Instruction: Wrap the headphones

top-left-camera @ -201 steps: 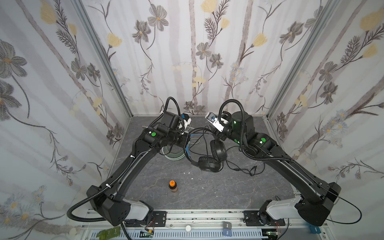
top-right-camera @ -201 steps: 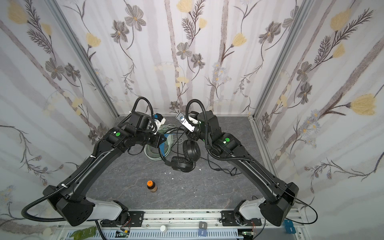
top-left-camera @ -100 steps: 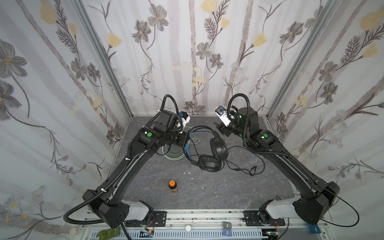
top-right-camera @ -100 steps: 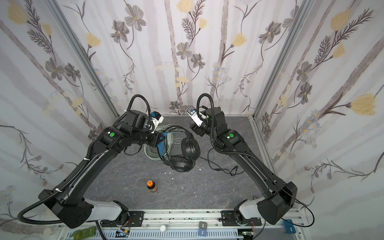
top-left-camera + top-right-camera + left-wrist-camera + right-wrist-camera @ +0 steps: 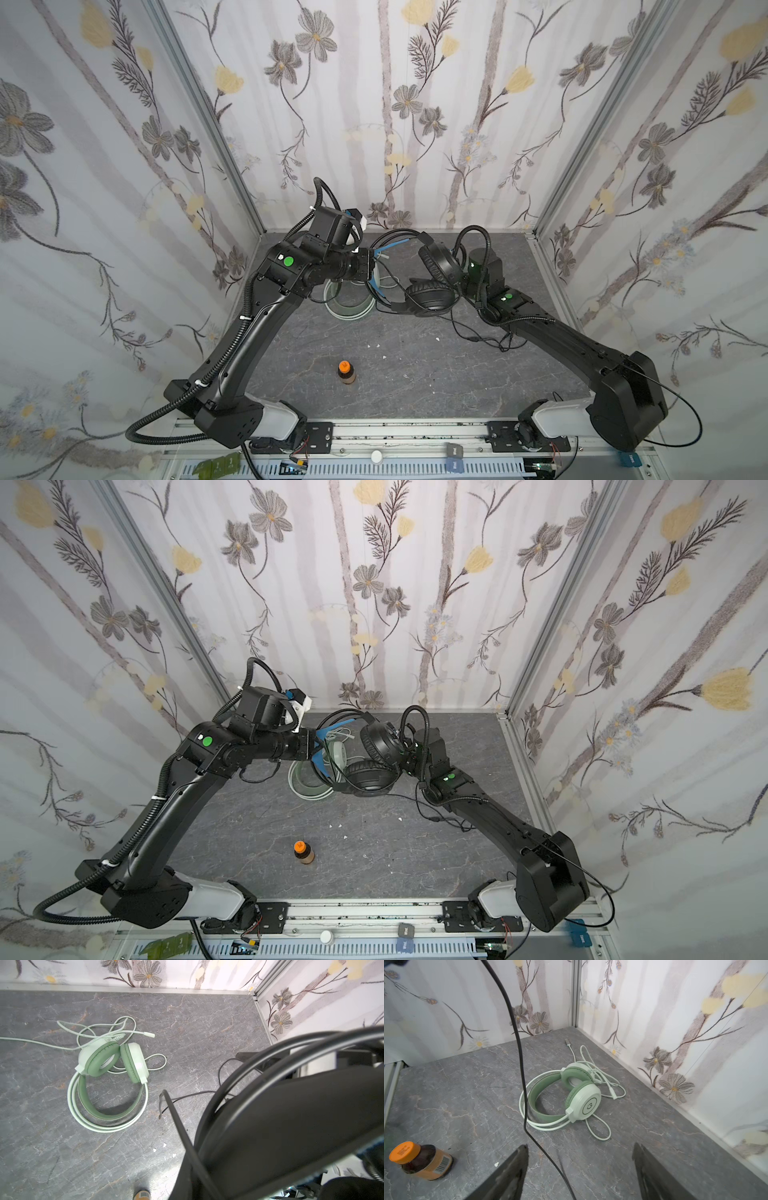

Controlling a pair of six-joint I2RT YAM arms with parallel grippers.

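The black headphones hang above the table, with my left gripper shut on their blue-lined headband. In the left wrist view the black band fills the near side and hides the fingers. My right gripper stands open beneath the black ear cups. The black cable hangs loose between its fingers, and neither finger touches it. The mint-green headphones lie flat on the table below, with their white cable loose beside them.
An orange-capped brown bottle stands upright in the middle front of the grey table. Slack black cable trails on the table by the right arm. Patterned walls close in the back and both sides.
My right gripper has opened wider and dropped lower, beneath the black headphones. The left gripper has kept its hold and lifted them slightly higher.
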